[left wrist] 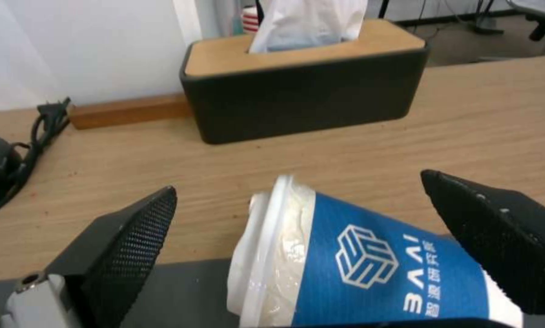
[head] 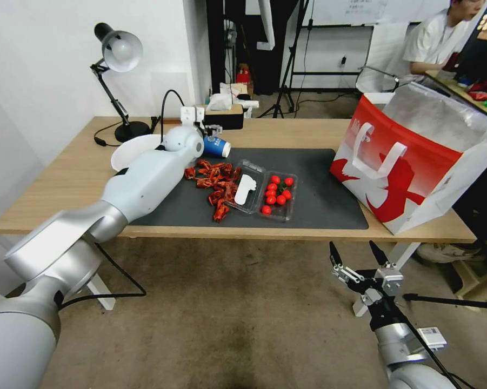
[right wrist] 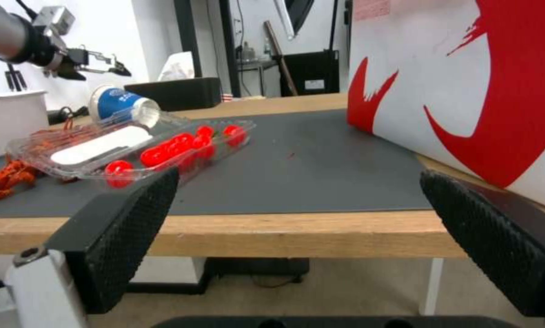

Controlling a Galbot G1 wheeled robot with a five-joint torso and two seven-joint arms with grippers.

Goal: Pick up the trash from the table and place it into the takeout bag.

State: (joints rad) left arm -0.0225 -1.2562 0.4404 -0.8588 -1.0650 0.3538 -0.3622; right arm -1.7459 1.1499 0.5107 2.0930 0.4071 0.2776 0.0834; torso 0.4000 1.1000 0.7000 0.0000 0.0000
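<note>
The left pincer (left wrist: 297, 200) hangs spread wide above the cup (left wrist: 369, 264), its fingers (left wrist: 133, 246) on either side and touching nothing. The cup lies tipped over at the mat's (head: 319, 183) far edge, near a tissue box (left wrist: 303, 86). The right pincer (head: 358, 254) waits open just off the bench (head: 65, 178) edge, in front of the bag (head: 416, 162).

Robot's left arm reaching over a cluttered table (head: 81, 162), right arm waiting just off its front edge.

The left gripper (head: 213, 129) hovers just above a tipped blue-and-white paper cup (head: 217, 146); its fingers are spread wide on either side of it. The right gripper (head: 357, 254) spreads its fingers, the takeout bag (head: 416, 162) beyond it.
</note>
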